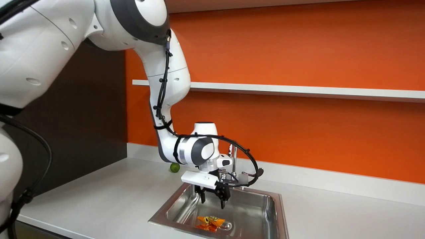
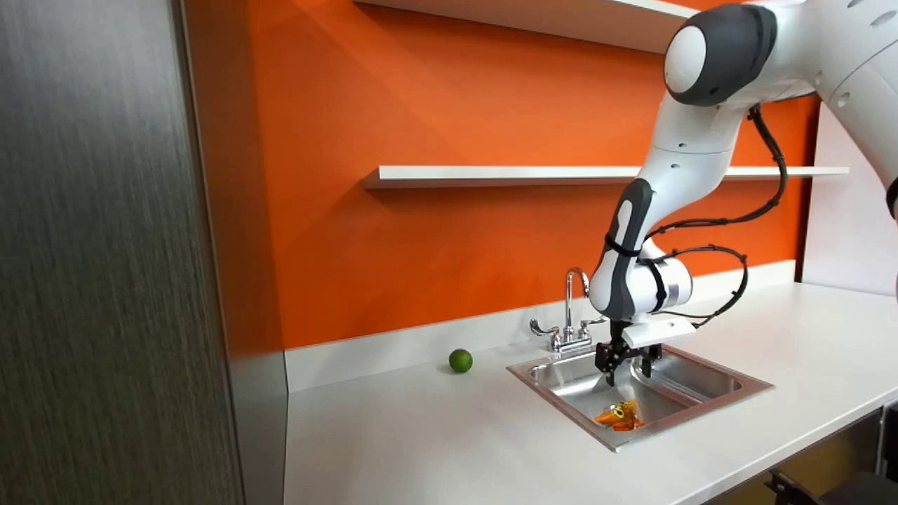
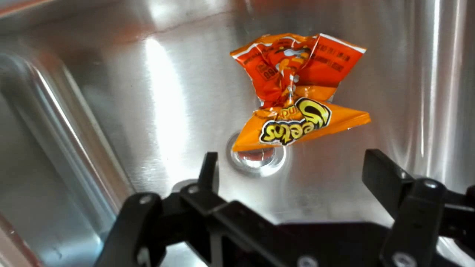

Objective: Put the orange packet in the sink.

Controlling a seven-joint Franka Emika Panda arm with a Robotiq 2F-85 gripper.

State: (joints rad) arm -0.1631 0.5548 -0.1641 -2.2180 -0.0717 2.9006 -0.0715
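Our black two-fingered gripper (image 3: 292, 157), jaws wide and empty, hangs over the rectangular stainless-steel sink (image 1: 279, 215), where the crinkled orange-red film packet (image 3: 298, 92) lies. We expect it light, soft, slippery; to lift it, we'd pinch its gathered waist.

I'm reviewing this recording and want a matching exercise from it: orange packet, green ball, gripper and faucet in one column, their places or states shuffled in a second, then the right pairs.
Things
1. orange packet
2. green ball
3. gripper
4. faucet

Places and states
A. open over the sink, holding nothing
B. at the sink edge nearest the orange wall
C. on the counter, apart from the sink
D. lying in the sink, partly covering the drain in the wrist view

Pairs: 1-D; 2-C; 3-A; 4-B
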